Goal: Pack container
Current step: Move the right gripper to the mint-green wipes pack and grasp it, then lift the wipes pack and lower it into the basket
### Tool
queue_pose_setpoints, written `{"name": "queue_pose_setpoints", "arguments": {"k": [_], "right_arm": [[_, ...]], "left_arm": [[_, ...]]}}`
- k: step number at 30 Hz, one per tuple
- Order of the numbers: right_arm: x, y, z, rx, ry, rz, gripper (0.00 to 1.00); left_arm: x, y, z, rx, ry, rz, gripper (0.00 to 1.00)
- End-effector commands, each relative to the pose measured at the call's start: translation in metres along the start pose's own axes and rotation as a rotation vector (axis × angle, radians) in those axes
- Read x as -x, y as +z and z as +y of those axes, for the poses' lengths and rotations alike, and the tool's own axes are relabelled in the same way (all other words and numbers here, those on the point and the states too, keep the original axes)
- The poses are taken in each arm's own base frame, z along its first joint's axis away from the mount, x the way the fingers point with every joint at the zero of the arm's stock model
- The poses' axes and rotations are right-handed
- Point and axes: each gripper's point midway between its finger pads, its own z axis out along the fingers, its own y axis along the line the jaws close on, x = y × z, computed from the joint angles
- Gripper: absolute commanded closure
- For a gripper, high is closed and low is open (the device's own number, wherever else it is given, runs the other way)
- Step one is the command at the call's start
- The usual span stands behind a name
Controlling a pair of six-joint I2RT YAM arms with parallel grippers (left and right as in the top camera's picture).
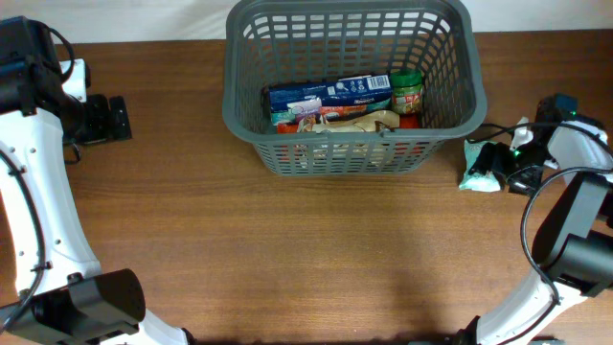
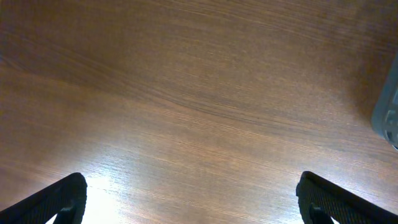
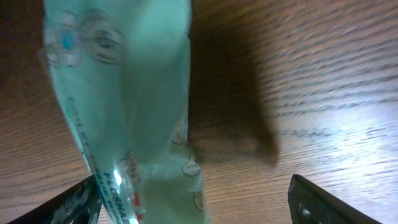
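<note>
The dark grey slotted container [image 1: 230,105] stands at the table's back centre. It holds a blue box [image 1: 330,96], a green-lidded jar [image 1: 407,91] and a beige packet [image 1: 359,122]. A pale green wipes packet [image 1: 476,174] lies on the table right of the container. In the right wrist view the packet [image 3: 137,93] sits between the wide-open fingers of my right gripper [image 3: 199,208], against the left finger. In the overhead view the right gripper [image 1: 494,161] is at the packet. My left gripper [image 1: 117,119] is open and empty at the far left, over bare wood [image 2: 189,202].
The container's grey corner shows at the right edge of the left wrist view [image 2: 388,118]. Black cables [image 1: 498,129] run beside the right arm. The wooden table [image 1: 306,259] stretches in front of the container.
</note>
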Motion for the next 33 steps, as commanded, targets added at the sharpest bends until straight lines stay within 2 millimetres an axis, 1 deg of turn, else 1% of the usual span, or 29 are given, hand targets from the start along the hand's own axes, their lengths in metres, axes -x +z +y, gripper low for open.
{"name": "queue_pose_setpoints", "arguments": {"k": [1, 4, 8, 13, 15, 16, 20, 23, 26, 31, 33], "right_arm": [[0.000, -0.003, 0.005, 0.001, -0.003, -0.018, 0.14], [0.002, -0.003, 0.006, 0.004, 0.003, -0.023, 0.28], [0.006, -0.003, 0.006, 0.005, 0.039, -0.043, 0.34], [0.011, -0.003, 0.006, 0.008, 0.095, -0.062, 0.59], [0.010, -0.003, 0.006, 0.008, 0.095, -0.058, 0.73], [0.010, -0.003, 0.006, 0.007, 0.096, -0.055, 0.78], [0.011, -0.008, 0.007, 0.012, 0.097, -0.054, 0.91], [0.018, -0.023, 0.011, 0.016, 0.095, -0.063, 0.96], [0.029, -0.045, 0.014, 0.017, 0.091, -0.086, 0.96], [0.050, -0.091, 0.020, 0.008, 0.082, -0.154, 0.96], [0.060, -0.114, 0.023, 0.008, 0.075, -0.196, 0.96]], "left_arm": [[-0.001, -0.002, 0.000, -0.009, -0.013, -0.003, 0.01], [-0.001, -0.002, 0.000, -0.009, -0.013, -0.003, 0.01], [-0.001, -0.002, 0.000, -0.009, -0.013, -0.003, 0.01], [-0.001, -0.002, 0.000, -0.009, -0.013, -0.003, 0.01], [-0.001, -0.002, 0.000, -0.009, -0.013, -0.003, 0.01], [-0.001, -0.002, 0.000, -0.009, -0.013, -0.003, 0.01], [-0.001, -0.002, -0.001, -0.010, -0.013, -0.003, 0.01], [-0.001, -0.002, 0.000, -0.009, -0.013, -0.003, 0.01], [-0.001, -0.002, -0.001, -0.010, -0.013, -0.003, 0.01], [-0.001, -0.002, 0.000, -0.009, -0.013, -0.003, 0.01], [-0.001, -0.002, 0.000, -0.009, -0.013, -0.003, 0.01]]}}
